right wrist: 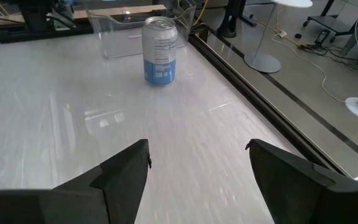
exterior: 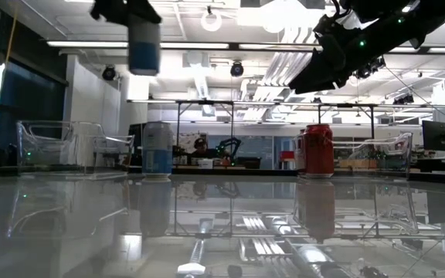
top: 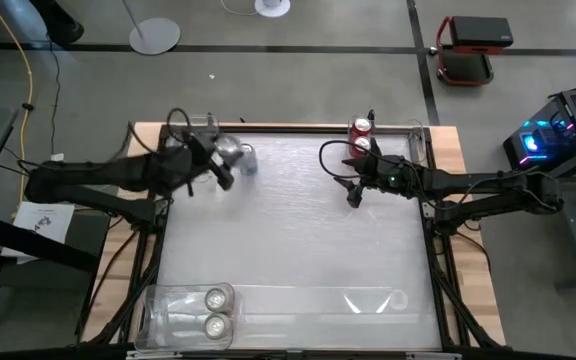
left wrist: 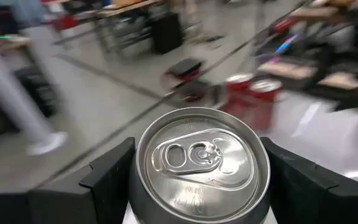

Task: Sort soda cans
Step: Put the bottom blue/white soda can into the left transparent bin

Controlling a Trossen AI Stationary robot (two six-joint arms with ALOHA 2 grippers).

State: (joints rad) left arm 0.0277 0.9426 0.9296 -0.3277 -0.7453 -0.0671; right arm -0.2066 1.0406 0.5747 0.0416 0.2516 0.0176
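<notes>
Gripping a silver can (left wrist: 199, 163) between both fingers, your left gripper (top: 222, 160) holds it clear above the table (top: 298, 230); only your low view shows that lift. Your right gripper (right wrist: 197, 165) hangs open and empty, two red cans (top: 361, 135) just beside it.

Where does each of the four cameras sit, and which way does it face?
High: overhead, straight down on the table, both arms.
Low: table height, level across; blue can and red can standing, arms above.
Left wrist: on the left arm, left gripper around a silver can.
Right wrist: on the right arm, open right gripper, blue can ahead.
Shared: low and right wrist both show the blue can.
</notes>
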